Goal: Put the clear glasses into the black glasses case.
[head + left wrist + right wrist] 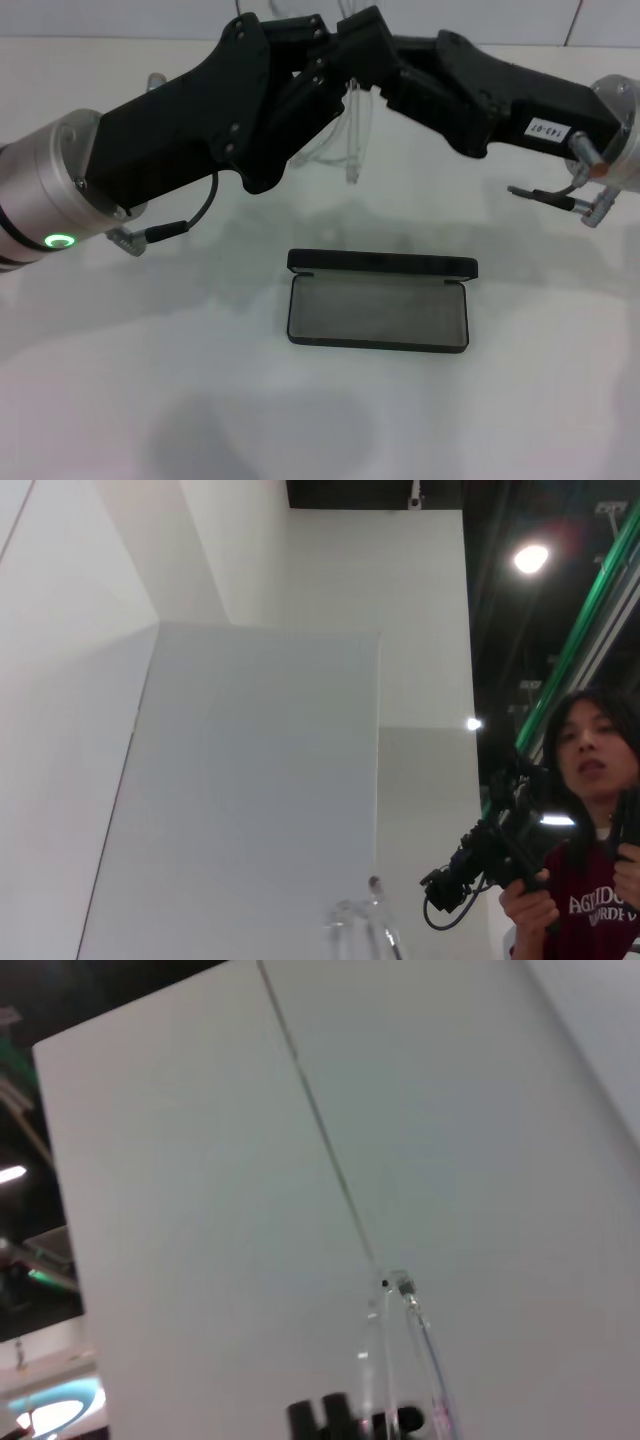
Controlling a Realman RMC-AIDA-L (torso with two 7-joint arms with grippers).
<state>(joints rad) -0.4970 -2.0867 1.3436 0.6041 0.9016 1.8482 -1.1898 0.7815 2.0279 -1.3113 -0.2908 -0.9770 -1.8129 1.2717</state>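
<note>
The clear glasses (pixel 354 135) hang in the air above the far middle of the white table, their thin arms pointing down. My left gripper (pixel 318 75) and right gripper (pixel 365 55) meet at the frame, one from each side, and both look shut on it. Part of the glasses (pixel 365 920) shows close in the left wrist view. A hinge and an arm of the glasses (pixel 395 1295) show in the right wrist view. The black glasses case (pixel 380 312) lies open on the table nearer to me and below the grippers, grey lining up, lid at the back.
The white table (pixel 150 380) spreads around the case. In the left wrist view a person (pixel 590 780) stands beyond the white wall panels, holding black arm controls.
</note>
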